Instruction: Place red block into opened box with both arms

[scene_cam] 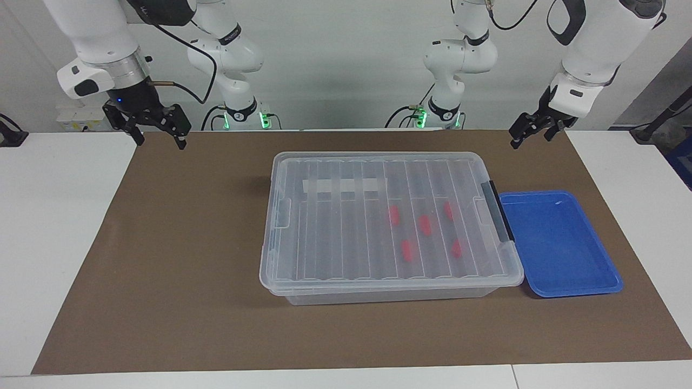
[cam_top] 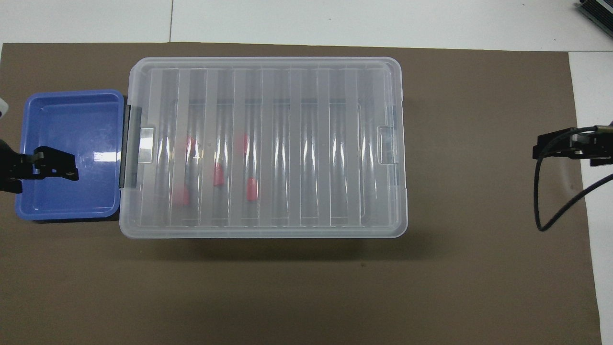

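The box [scene_cam: 335, 237] [cam_top: 306, 143], a clear bin, sits mid-table with its ribbed lid lying shut on it. Several red blocks [scene_cam: 425, 225] [cam_top: 219, 175] lie inside, seen through the lid, toward the end with the black handle [scene_cam: 498, 209]. My right gripper [scene_cam: 160, 141] [cam_top: 543, 148] hangs open and empty, high over the mat's edge at the right arm's end. My left gripper [scene_cam: 530, 139] [cam_top: 52, 165] hangs open and empty above the blue tray at the left arm's end. Neither touches the box.
An empty blue tray [scene_cam: 559, 243] [cam_top: 72, 124] sits against the box's handle end. A brown mat [scene_cam: 178, 259] covers the table under both. A black cable [cam_top: 550, 211] loops down from the right wrist.
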Available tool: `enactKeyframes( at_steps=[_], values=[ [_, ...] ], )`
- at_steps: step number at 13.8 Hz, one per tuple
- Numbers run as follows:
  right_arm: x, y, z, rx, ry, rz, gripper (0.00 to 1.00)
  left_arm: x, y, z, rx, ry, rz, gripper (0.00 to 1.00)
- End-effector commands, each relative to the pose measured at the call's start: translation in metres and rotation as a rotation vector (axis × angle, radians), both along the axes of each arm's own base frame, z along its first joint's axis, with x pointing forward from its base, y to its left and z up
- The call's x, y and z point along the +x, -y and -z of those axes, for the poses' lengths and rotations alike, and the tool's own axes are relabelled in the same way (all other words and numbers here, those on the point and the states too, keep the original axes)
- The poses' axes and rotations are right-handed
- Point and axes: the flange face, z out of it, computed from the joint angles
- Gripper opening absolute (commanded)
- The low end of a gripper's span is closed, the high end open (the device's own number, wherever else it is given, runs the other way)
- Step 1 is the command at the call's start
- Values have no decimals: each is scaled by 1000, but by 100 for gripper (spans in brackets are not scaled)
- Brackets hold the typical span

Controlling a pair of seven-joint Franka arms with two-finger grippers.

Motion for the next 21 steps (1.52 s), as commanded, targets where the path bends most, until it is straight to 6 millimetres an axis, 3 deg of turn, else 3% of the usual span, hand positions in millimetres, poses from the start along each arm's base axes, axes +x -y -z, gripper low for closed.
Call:
enactKeyframes(
  at_steps=[1, 5, 21],
  values=[
    [4, -17, -1, -14, -18, 32, 100, -3, -1, -3, -9, -10, -8, 100],
    [2, -29, 2, -2, -44, 60, 100, -3, -1, -3, -9, -10, -8, 100],
    [1, -24, 21, -7, -76, 58, 100, -3, -1, -2, -9, -11, -8, 100]
  ],
)
